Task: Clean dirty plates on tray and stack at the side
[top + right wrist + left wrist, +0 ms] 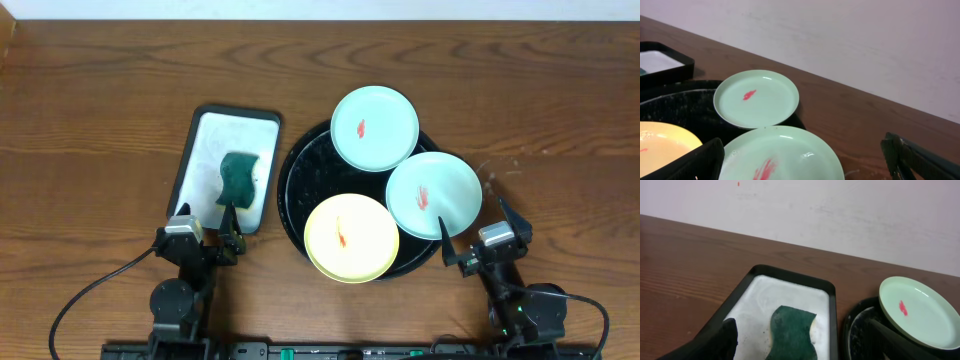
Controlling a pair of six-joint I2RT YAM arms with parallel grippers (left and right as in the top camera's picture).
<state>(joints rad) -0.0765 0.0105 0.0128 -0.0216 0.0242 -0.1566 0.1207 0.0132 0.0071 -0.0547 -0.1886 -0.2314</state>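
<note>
Overhead: the left gripper (207,215) and right gripper (475,228) sit parked at the near edge of the desk (100,100), both spread wide and empty. Beyond the right gripper, three smeared plates (433,194) overlap on the black tray (300,170), uncleaned.

Left wrist: the green sponge (792,332) lies just ahead in the white tray (790,272), apparently ready for pickup.

Right wrist: a mint plate (785,155) sits nearest, between the fingers. The desk is brown wood and the wall behind it is plain and pale.
</note>
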